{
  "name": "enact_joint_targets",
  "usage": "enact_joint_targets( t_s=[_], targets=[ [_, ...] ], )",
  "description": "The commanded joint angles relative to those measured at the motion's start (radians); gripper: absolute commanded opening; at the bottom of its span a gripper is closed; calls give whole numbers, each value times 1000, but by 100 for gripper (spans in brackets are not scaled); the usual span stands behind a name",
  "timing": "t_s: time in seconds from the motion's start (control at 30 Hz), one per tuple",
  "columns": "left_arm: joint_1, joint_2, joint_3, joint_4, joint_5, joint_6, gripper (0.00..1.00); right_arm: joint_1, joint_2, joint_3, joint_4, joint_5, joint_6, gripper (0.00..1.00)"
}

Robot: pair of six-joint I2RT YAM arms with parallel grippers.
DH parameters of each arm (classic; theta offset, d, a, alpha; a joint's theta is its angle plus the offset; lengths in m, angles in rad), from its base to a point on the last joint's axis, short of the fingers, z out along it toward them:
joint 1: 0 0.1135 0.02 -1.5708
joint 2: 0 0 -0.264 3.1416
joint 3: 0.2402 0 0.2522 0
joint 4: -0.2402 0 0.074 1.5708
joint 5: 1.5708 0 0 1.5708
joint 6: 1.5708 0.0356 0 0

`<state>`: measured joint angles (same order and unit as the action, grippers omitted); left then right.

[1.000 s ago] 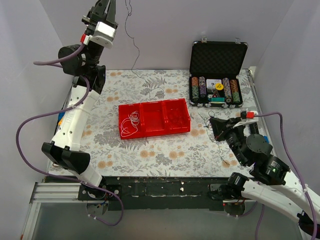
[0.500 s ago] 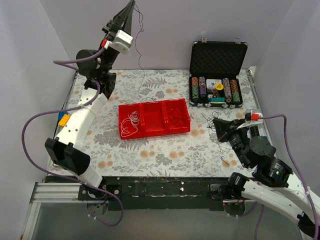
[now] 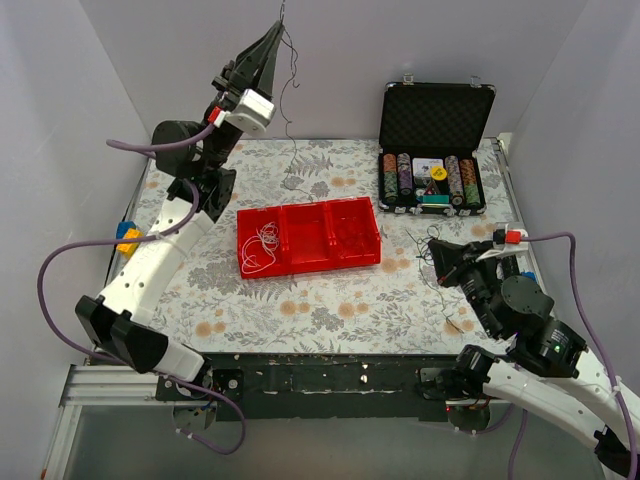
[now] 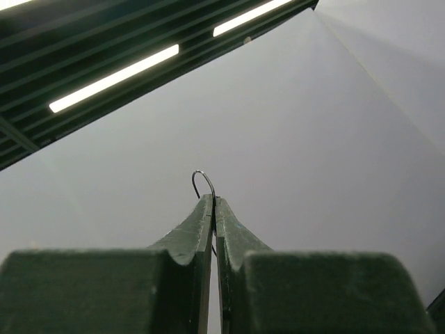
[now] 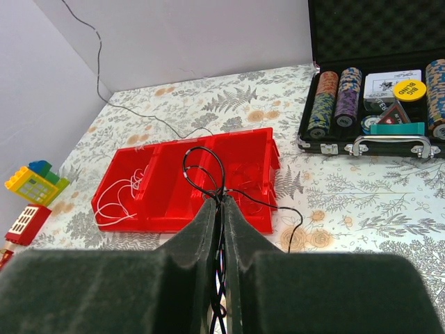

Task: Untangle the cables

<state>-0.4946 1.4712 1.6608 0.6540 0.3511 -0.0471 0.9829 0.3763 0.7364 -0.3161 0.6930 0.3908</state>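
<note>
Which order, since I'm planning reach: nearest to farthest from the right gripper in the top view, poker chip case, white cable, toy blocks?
From the right gripper:
1. Poker chip case, back right.
2. White cable, left compartment of the red tray.
3. Toy blocks, far left.

The right end effector pinches looping black cables in front of a red tray

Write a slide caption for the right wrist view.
Right tool pinching a black cable loop in front of the red tray, a white cable in its left compartment, poker chip case behind.
</note>
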Motion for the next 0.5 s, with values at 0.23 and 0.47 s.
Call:
enact_joint_targets(
  t_s=[0.23,0.47],
  targets=[
    [-65,53,195,114,-96,104,0,0,-5,8,5,2,16,1],
    [-81,34,176,131,-97,96,0,0,-8,1,-9,-6,28,1]
  ],
)
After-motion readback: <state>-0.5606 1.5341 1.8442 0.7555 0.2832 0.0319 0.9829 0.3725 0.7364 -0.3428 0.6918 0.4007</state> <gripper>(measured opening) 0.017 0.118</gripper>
